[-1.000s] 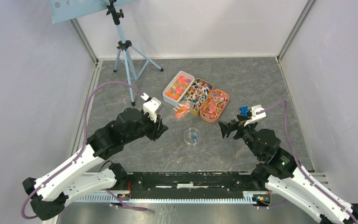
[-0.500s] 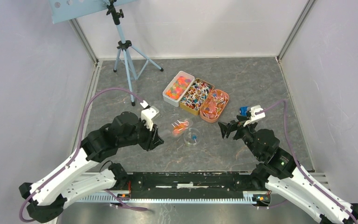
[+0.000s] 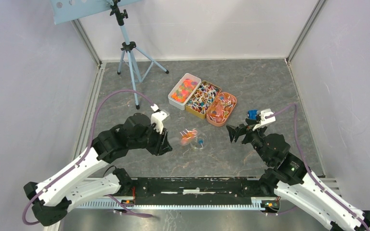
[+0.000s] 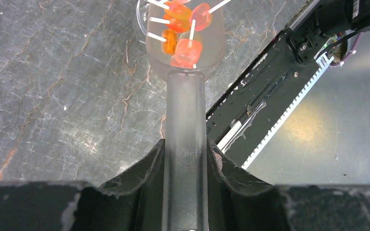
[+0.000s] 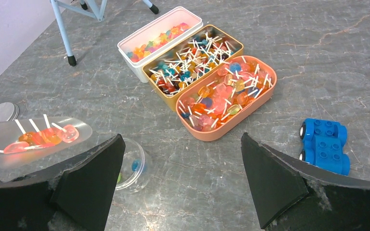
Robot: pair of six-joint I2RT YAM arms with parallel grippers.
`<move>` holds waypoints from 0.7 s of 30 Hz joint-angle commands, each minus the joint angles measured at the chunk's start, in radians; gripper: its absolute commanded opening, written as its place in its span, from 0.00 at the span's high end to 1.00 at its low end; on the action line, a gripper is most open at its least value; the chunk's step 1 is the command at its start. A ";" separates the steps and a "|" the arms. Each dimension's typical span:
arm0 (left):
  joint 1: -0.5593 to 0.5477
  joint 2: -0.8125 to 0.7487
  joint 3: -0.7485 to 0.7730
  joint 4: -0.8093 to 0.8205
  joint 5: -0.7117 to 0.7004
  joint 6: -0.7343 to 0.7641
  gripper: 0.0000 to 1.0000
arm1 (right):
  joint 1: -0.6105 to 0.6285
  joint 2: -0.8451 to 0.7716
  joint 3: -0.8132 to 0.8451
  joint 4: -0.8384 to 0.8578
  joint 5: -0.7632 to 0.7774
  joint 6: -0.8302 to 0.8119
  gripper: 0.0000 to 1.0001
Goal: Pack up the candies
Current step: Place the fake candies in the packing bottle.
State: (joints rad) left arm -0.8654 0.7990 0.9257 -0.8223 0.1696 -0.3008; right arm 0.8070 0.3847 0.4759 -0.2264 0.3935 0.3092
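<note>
At the table's far middle: three open boxes in a touching row, white box (image 5: pixel 129 63) at left, gold box (image 5: pixel 160 95) in the middle, orange oval box (image 5: pixel 221 136) at right.
Candies (image 5: pixel 221 98): heaped in all three boxes; loose orange and red pieces in the white one, sweets on white sticks in the other two; a few more in the scoop; one blue piece in the dish.
Left arm (image 3: pixel 115 142): reaching up from the near left corner, elbow bent, forearm turned inward toward the centre.
Left claw (image 4: pixel 185 154): clamped narrow on the handle of a clear scoop (image 4: pixel 185 110), handle pointing straight ahead.
Scoop bowl: loaded with orange and red stick candies, just left of the dish and overlapping its rim in the left wrist view; contact cannot be told.
Dish (image 5: pixel 137 180): small, clear, round, on the table (image 3: pixel 250 77) nearer than the boxes.
Right arm (image 3: pixel 279 154): angled in from the near right corner, wrist low, aimed left toward the dish.
Right claw (image 5: pixel 180 139): spread wide, holding nothing.
Blue toy car (image 5: pixel 323 144): beside the right claw, right of the orange oval box, apart from it.
</note>
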 commanded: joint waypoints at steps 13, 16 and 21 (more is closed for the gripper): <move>0.002 0.118 -0.018 0.032 0.084 -0.066 0.98 | 0.003 -0.028 0.005 0.010 0.027 -0.021 0.02; 0.002 0.147 -0.010 0.023 0.100 -0.059 0.98 | 0.002 -0.033 0.011 0.006 0.027 -0.025 0.02; 0.002 0.173 -0.006 0.021 0.103 -0.053 0.98 | 0.003 -0.046 0.017 0.001 0.035 -0.030 0.02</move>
State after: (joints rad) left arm -0.8654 0.9642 0.8989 -0.8249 0.2367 -0.3397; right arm 0.8070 0.3557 0.4755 -0.2306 0.4042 0.2977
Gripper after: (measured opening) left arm 0.376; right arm 0.982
